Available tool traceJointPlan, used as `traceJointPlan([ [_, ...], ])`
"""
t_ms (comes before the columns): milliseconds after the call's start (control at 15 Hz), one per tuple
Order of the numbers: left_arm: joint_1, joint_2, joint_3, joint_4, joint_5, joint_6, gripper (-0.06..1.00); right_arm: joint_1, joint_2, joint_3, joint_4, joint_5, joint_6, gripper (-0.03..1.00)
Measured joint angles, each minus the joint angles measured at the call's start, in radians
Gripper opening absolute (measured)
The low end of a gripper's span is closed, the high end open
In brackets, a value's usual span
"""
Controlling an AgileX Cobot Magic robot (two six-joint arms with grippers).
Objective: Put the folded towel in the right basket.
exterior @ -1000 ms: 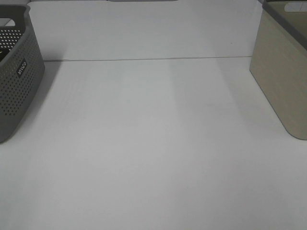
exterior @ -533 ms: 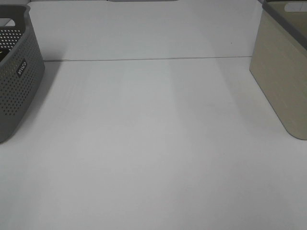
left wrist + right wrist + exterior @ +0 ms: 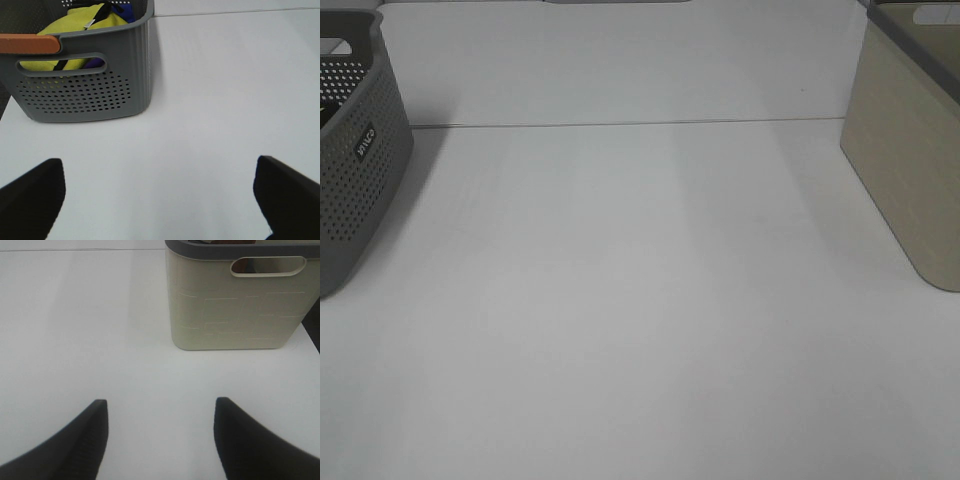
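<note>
Towel: none shows on the worktop (image 3: 650, 300) from above, where a grey basket (image 3: 355, 160) stands far left and a beige basket (image 3: 910, 170) far right. The left claw (image 3: 160, 200) gapes empty near the grey basket, which holds yellow cloth (image 3: 75, 30). The right claw (image 3: 160, 440) is spread empty before the beige basket.

I see only fingertips. My left gripper (image 3: 160, 192) shows two plain black blunt wedges. My right gripper (image 3: 160, 435) shows matte black tapered fingers (image 3: 85, 445), lightly ribbed.
</note>
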Motion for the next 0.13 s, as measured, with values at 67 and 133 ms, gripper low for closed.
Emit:
traceJointPlan([
  [67, 0.000, 0.000, 0.000, 0.000, 0.000, 0.000, 0.97, 0.000, 0.000, 0.000, 0.000, 0.000, 0.000, 0.59],
  [133, 0.000, 0.000, 0.000, 0.000, 0.000, 0.000, 0.97, 0.000, 0.000, 0.000, 0.000, 0.000, 0.000, 0.59],
])
